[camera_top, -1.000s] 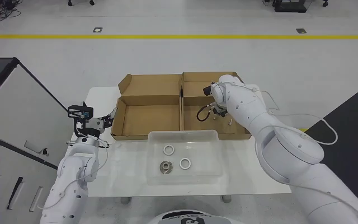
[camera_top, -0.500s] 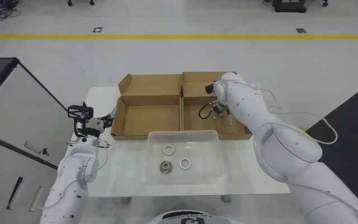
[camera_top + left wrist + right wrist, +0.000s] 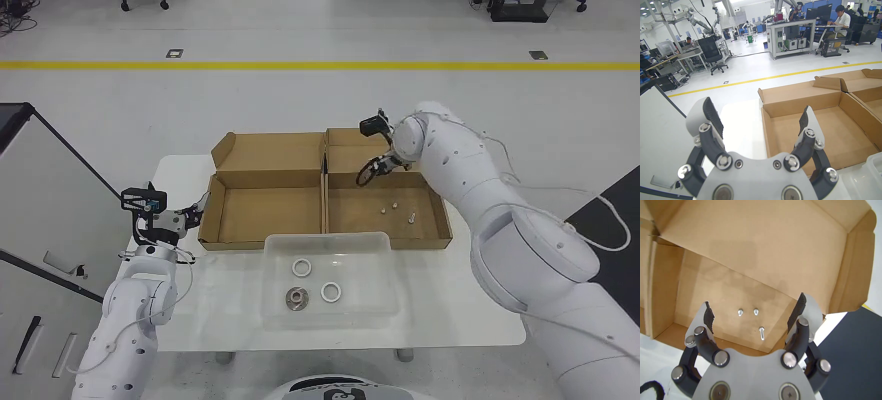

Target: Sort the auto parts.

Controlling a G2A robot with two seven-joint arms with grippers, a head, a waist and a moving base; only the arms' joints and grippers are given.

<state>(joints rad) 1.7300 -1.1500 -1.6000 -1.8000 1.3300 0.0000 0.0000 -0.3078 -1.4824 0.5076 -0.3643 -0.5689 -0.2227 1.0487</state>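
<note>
Three small silver bolts (image 3: 755, 311) lie on the floor of the right cardboard box (image 3: 757, 256); they also show in the top view as bolts (image 3: 395, 207) in the right box (image 3: 436, 232). My right gripper (image 3: 755, 306) hangs open and empty above them, over the box's far part (image 3: 380, 163). In the clear plastic bin (image 3: 325, 241) lie two white rings (image 3: 301, 267) and a metal flanged part (image 3: 295, 297). My left gripper (image 3: 758, 113) is open and empty beside the left cardboard box (image 3: 819, 128), off its left side (image 3: 190, 215).
The two open boxes stand side by side behind the bin, flaps raised at the far side. The left box (image 3: 265, 210) holds nothing. A corner of the bin (image 3: 874, 164) is near my left gripper. A white panel (image 3: 50, 200) leans left of the table.
My right gripper has risen and drawn back from low over the box floor toward the box's far end, uncovering the bolts. The left arm has not moved.
</note>
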